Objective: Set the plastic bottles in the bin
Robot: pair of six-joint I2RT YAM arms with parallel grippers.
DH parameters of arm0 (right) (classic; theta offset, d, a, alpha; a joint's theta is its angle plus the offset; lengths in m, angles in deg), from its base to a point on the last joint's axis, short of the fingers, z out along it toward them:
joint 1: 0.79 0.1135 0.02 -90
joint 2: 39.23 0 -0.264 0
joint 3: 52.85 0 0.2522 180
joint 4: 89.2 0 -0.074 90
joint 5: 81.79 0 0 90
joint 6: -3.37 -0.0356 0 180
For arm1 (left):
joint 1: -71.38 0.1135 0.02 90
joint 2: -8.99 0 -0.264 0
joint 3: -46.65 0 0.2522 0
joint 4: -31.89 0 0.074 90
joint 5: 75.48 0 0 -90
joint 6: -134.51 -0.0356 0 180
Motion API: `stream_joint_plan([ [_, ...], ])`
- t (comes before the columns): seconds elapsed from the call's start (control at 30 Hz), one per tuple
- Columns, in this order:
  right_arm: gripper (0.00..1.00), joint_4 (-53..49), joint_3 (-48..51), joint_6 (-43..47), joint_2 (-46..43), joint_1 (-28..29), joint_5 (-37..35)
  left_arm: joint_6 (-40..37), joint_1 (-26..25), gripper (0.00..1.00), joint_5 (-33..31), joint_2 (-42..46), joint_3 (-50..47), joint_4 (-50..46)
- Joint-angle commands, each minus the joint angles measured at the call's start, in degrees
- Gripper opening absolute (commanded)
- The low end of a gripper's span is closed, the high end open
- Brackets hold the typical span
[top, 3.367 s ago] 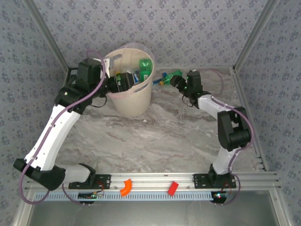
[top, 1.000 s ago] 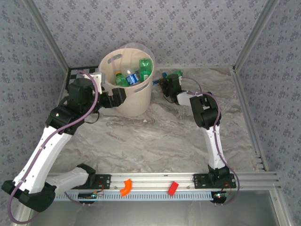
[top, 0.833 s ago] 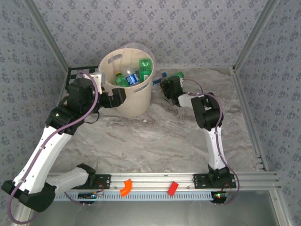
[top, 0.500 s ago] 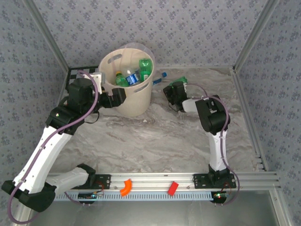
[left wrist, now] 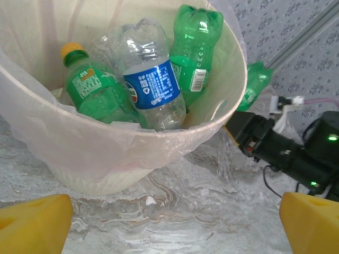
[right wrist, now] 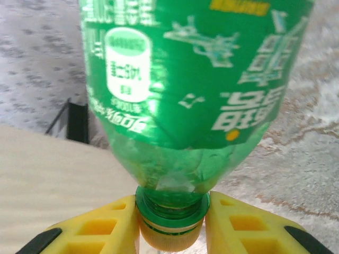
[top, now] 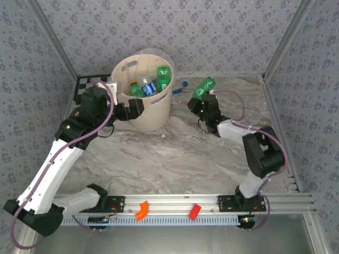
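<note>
Right gripper [right wrist: 172, 225] is clamped on the neck of a green bottle [right wrist: 190, 79], with a yellow finger on each side just above the cap. The body sticks out away from the wrist. In the top view that bottle [top: 203, 87] is lifted off the table [top: 175, 153] at upper centre of frame, just right of the bin [top: 151, 114] and not over it yet. The right gripper [top: 199, 103] sits right under it in frame. Left gripper [left wrist: 172, 227] is spread wide with nothing in it, and hangs at rim height by the bin's left wall [top: 135, 108]. Can't tell if it touches the wall.

Risks:
- The grip is on the neck only, a narrow, smooth, round surface, so the bottle may pivot or slip out on a fast swing.
- The bin rim is tall. The long body could clip the rim or snag the loose liner, then drop outside or shove the light bin.
- The left arm is parked close to the bin, so the arms could knock if the right one crosses over.
- Bottles inside lean up near the rim, so a new one may bounce off them.

Materials:
- The bottles are thin glossy plastic. Inside the bin are a green one with a yellow cap [left wrist: 92, 90], a crumpled clear one with a blue label [left wrist: 151, 79] and a green one with a lobed base [left wrist: 196, 47].
- The bin is matte, pale, round and tapered, with slot handles.
- The liner is a crinkly clear film.
- The table is smooth with a marble print.
</note>
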Motion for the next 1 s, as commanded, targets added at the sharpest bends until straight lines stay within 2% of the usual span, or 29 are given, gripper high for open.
stream_joint_plan([
  [0.0,0.33,-6.6,0.2,13.3,-7.5,2.3,-4.1,0.0,-0.2,1.0,1.4,-0.8,3.1,1.6],
  [0.23,0.34,-18.4,-5.1,21.9,-17.9,7.4,-7.8,-0.8,-0.2,1.0,0.5,-1.4,6.6,1.5],
  [0.37,0.34,-23.1,-10.0,23.6,-19.8,10.2,-6.0,-1.3,-0.2,1.0,-0.6,-1.0,8.5,1.2],
  [0.57,0.34,-28.9,-20.5,23.6,-17.6,13.5,-0.4,-1.8,-0.2,1.0,-0.5,-1.6,10.6,1.2],
  [0.7,0.34,-29.9,-24.9,24.6,-15.9,16.6,0.0,-3.1,-0.2,1.0,0.0,-3.5,13.6,0.2],
  [0.97,0.35,-33.3,-32.3,29.0,-11.7,22.9,2.7,-5.2,0.0,0.99,7.3,-8.2,19.4,0.8],
])
